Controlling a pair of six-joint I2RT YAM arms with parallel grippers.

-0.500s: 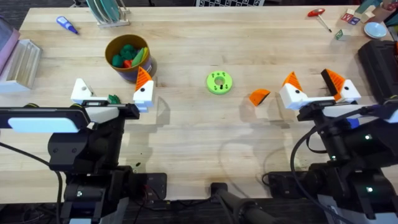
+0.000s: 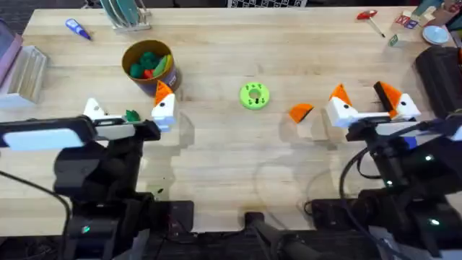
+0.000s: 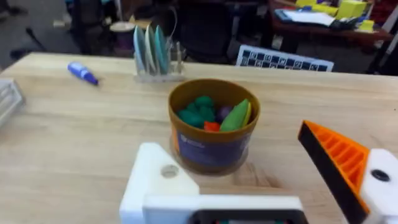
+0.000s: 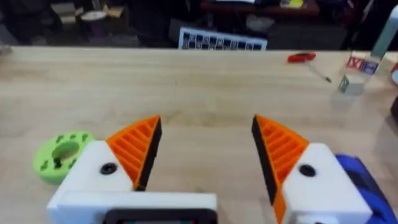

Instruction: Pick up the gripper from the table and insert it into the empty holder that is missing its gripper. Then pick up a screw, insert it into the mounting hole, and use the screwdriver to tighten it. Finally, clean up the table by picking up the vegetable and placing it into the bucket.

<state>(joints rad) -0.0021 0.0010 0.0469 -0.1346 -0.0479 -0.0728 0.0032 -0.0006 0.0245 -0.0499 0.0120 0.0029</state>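
Step one not yet begun: loose gripper (image 2: 301, 112) lies on bench (image 2: 216, 152), at 9 o'clock of right gripper (image 2: 364, 97). Both sets of fingers wide open, empty. Left gripper (image 2: 128, 108) holder (image 2: 94, 109) bare. Next: descend, pinch wedge.

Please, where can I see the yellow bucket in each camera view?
Overhead: the bucket stands at upper left, beyond the left gripper.
Left wrist: the bucket sits centre, beyond the fingers.
Right wrist: not in it.
Shared landmark: the dish rack.
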